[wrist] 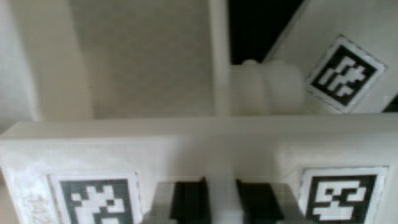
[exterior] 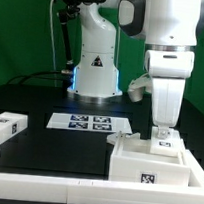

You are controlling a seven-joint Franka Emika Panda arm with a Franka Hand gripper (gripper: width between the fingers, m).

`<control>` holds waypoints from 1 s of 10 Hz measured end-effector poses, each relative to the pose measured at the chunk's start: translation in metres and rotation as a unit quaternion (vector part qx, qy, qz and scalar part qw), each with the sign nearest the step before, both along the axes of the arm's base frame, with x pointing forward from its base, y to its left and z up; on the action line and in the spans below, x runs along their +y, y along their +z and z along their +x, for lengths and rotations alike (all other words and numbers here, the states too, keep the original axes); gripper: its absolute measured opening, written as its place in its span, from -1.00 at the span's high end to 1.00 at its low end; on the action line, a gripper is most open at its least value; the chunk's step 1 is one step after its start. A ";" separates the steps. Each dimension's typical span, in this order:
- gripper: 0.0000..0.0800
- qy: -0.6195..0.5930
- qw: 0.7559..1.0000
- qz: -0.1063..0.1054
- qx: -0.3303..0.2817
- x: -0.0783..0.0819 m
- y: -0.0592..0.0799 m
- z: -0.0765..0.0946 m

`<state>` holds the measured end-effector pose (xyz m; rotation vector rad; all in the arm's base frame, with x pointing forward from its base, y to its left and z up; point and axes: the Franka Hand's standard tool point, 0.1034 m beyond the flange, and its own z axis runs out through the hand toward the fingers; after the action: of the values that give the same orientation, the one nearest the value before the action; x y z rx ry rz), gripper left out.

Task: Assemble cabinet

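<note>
Several loose white parts [exterior: 5, 127] lie at eight o'clock, the marker board [exterior: 88, 122] near centre, and the cabinet [exterior: 135, 165] at four o'clock. Above it the gripper [exterior: 165, 129] is held with jaws almost together; whether a panel edge is pinched cannot be told. The panel seams should be squared first, then force applied straight down.

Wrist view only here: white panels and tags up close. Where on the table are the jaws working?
Observer: The jaws are down at the cabinet, at the exterior view's right, near the front.
Operator: Any loose parts elsewhere?
Observer: Yes, white tagged parts lie at the exterior view's left, apart from the cabinet.
Operator: And the marker board?
Observer: The marker board lies flat mid-table, in front of the arm's base.
</note>
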<state>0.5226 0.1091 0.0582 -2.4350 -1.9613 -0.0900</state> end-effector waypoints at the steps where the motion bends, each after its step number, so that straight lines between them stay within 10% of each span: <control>1: 0.83 -0.003 1.000 0.000 -0.002 -0.002 0.000 0.006; 10: 0.82 0.007 1.000 0.005 -0.021 -0.011 0.001 0.052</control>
<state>0.5744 0.0978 0.0594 -2.4334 -1.9893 -0.1512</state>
